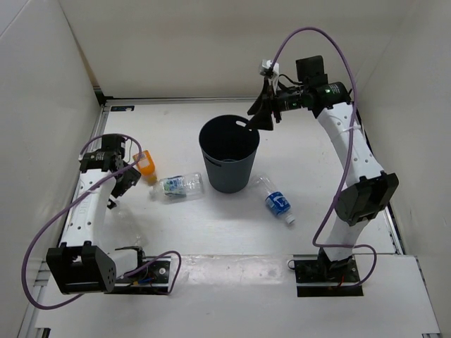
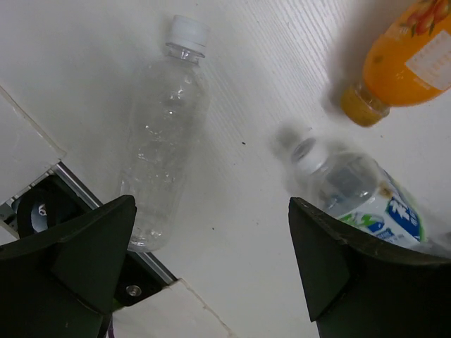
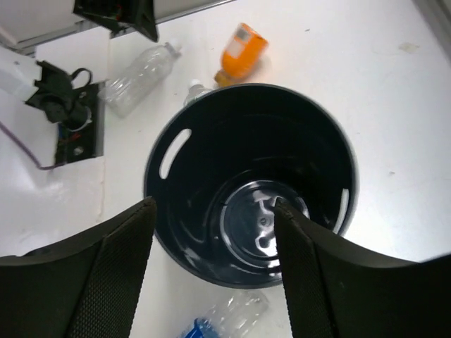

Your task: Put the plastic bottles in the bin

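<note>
Probably at the reach for a first bottle, with none seen inside bin (image 3: 211, 134). Found left gripper (image 2: 211, 204) spread wide and empty, hovering over the left side of table (image 1: 211, 232), between plain bottle (image 2: 165, 134) and green-label bottle (image 2: 366, 204), gripping neither. Found right gripper (image 3: 213, 204) likewise parted, holding nothing, poised above the bin mouth near its far rim. Judged best to settle on one target before descending: to centre over the plain bottle's body, turn the wrist to set fingers across its width rather than along its length, come down far enough to bracket the middle, then close gently, given thin clear plastic likely to buckle or squirt out. Advised also to keep clear of orange bottle (image 2: 405, 63), lying just beside the green-label one, and of rail (image 2: 70, 179) next to the plain bottle. Noted plain bottle on its side, white cap on, ribbed, empty-looking. Saw green-label bottle blurred, also on its side. Spotted blue-label bottle (image 1: 277, 201) alone on the bin's right, lying flat, well apart from the rest. Saw bin upright mid-table, dark, round, slot handle near rim, bare floor visible.
</note>
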`<state>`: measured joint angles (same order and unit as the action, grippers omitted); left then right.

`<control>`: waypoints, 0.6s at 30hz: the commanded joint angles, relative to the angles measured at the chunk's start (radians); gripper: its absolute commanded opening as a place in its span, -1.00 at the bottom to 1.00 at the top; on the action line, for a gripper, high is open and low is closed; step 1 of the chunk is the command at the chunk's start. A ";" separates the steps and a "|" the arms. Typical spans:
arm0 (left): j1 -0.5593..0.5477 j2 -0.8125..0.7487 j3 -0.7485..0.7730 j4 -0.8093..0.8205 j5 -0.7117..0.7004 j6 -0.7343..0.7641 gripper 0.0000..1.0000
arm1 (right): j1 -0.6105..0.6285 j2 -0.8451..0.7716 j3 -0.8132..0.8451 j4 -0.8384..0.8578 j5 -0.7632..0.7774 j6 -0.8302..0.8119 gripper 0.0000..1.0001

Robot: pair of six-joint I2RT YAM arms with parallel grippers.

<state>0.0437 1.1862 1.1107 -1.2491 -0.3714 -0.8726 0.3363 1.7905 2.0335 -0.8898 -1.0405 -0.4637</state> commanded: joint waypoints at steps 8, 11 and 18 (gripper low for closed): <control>0.013 0.035 0.006 0.063 0.046 0.024 1.00 | -0.091 -0.106 -0.078 0.287 0.037 0.224 0.60; 0.015 0.038 -0.002 0.080 0.049 0.023 1.00 | -0.131 -0.108 -0.088 0.394 0.072 0.354 0.66; 0.015 0.029 0.006 0.079 0.043 0.017 1.00 | -0.325 -0.036 -0.090 0.177 0.157 0.367 0.76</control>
<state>0.0509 1.2320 1.1080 -1.1877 -0.3313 -0.8543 0.0761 1.7264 1.9347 -0.5327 -0.9367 -0.0307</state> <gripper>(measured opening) 0.998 0.882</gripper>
